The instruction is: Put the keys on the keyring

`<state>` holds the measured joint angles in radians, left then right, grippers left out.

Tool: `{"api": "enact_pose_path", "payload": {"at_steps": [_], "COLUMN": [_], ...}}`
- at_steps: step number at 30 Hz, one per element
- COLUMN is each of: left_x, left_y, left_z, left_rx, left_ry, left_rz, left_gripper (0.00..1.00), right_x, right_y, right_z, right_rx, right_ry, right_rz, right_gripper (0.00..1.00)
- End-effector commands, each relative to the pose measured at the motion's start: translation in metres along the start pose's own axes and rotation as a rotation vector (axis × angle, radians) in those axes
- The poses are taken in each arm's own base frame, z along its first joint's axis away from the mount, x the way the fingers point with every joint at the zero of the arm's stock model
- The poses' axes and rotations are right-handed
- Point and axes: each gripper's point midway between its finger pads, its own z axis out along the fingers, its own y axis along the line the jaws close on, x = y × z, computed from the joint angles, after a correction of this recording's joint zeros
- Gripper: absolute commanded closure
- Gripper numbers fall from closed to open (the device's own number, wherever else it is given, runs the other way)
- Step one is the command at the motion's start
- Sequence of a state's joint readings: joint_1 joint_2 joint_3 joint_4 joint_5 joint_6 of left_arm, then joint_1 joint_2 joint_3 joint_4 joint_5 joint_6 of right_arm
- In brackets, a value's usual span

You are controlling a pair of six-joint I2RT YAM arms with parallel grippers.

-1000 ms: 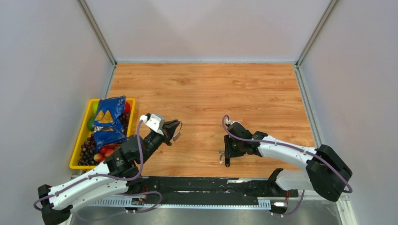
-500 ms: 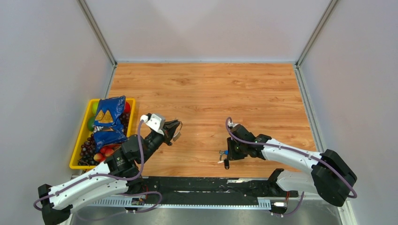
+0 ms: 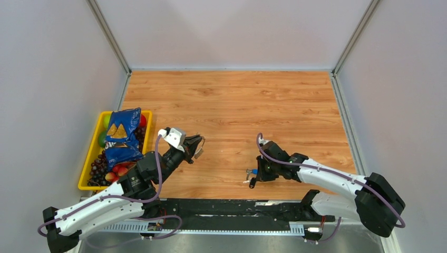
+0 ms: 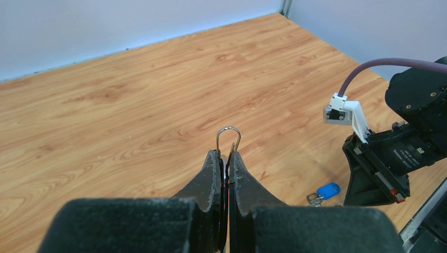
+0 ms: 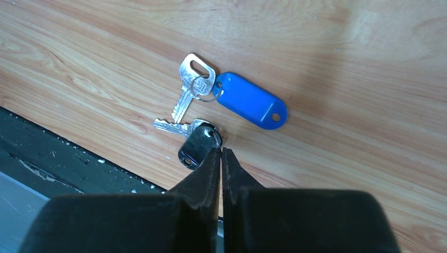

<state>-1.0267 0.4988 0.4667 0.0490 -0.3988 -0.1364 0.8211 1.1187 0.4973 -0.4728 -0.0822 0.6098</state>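
Wood-grain tabletop (image 5: 342,42) underneath, close to its front edge. At the right gripper (image 5: 221,151): jaws pinched almost together, tips against the black-headed key (image 5: 195,145), just beside the blue tag (image 5: 252,100) on its front-edge side. Cannot tell whether truly gripped. Confirm the hold, then lift slowly, clear of the silver key (image 5: 188,79) ringed to the blue tag. Well left of the blue tag, left gripper (image 4: 225,154) clamped on the keyring (image 4: 229,127), loop poking forward.

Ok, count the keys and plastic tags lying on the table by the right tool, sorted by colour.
Silver keys: 2
Blue tag: 1
Black tag: 1
Total: 4
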Motion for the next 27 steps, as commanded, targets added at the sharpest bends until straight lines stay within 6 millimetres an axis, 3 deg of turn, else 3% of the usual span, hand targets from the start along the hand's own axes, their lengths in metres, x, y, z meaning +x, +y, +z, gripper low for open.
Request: {"api": "enact_pose_path", "payload": {"at_steps": [1,9,19,27], "left_x": [-0.026,-0.029,-0.035,-0.042], "left_y": [-0.001,-0.005,-0.012,-0.032], "left_z": [0.001,-0.001,-0.007,-0.008], "left_rx": [0.001,0.024,0.066,0.17], "left_ry": [-0.077,-0.084,-0.088,-0.071], "left_rz": [-0.029,-0.044,-0.077,-0.076], "left_gripper": [1.0,1.0,1.0,1.0], "right_x": [-0.003,-0.016,-0.047,-0.066], "right_y": [0.01,0.033,0.076,0.114], "right_z": [-0.001,-0.013,-0.073,-0.119], "right_rx": [-0.06,-0.182,-0.381,-0.511], "right_ry": [-0.018,-0.101,-0.309,-0.394], "right_rz": [0.018,-0.027,-0.155,-0.267], "right_gripper": [0.96,1.0,1.0,1.0]}}
